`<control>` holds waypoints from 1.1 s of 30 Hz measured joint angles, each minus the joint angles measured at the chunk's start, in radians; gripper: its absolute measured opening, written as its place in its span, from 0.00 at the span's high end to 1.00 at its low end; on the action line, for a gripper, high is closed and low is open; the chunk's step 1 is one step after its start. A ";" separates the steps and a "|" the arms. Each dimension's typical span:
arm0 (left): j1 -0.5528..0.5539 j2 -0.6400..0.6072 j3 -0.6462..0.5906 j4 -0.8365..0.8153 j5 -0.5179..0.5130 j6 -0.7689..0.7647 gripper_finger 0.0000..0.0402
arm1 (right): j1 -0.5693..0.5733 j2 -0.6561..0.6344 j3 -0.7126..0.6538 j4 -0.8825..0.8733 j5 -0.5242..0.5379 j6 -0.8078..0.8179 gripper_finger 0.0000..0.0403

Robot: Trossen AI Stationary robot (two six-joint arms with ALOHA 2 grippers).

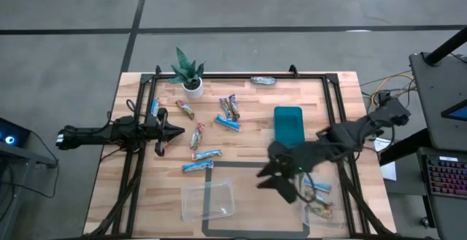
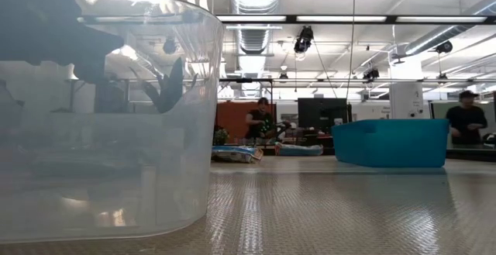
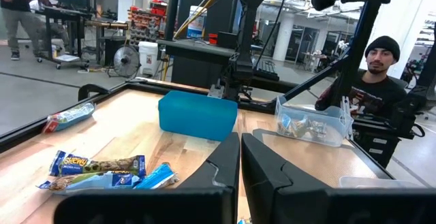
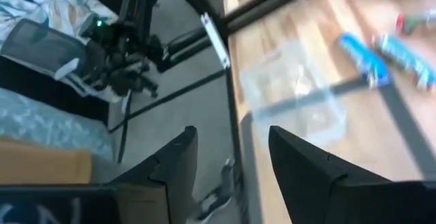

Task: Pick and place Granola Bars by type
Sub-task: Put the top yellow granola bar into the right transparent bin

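Several granola bars lie flat on the left half of the table: blue ones (image 1: 197,166), multicoloured ones (image 1: 197,136), and a silvery one (image 1: 263,81) at the far edge. Some show in the left wrist view (image 3: 102,166) and two blue ones in the right wrist view (image 4: 361,50). My left gripper (image 1: 175,132) is shut and empty near the table's left side, among the bars; its fingers (image 3: 240,163) point toward the right. My right gripper (image 1: 266,178) is open and empty (image 4: 231,149) above the table's near middle, beside an empty clear tub (image 1: 208,200).
A teal bin (image 1: 288,125) stands right of centre. A second clear tub (image 1: 317,196) at the near right holds a few bars. A potted plant (image 1: 190,72) stands at the far left. Black tape marks a rectangle at the near edge. A person (image 3: 375,67) sits beyond the right side.
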State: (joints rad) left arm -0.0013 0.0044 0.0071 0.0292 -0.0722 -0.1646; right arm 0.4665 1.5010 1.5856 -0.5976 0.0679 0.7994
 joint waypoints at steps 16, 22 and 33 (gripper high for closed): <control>0.000 0.000 0.000 0.000 0.000 0.000 1.00 | -0.363 0.248 0.174 0.003 -0.026 -0.475 0.58; 0.000 0.000 0.000 0.000 0.000 0.000 1.00 | -0.471 0.376 0.326 -0.151 -0.017 -0.605 0.58; 0.000 0.000 0.000 0.000 0.000 0.000 1.00 | -0.619 0.622 0.597 -0.414 -0.012 -0.618 0.58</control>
State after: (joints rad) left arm -0.0015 0.0044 0.0072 0.0293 -0.0722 -0.1646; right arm -0.1521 2.1227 2.1829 -1.0119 0.0561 0.1809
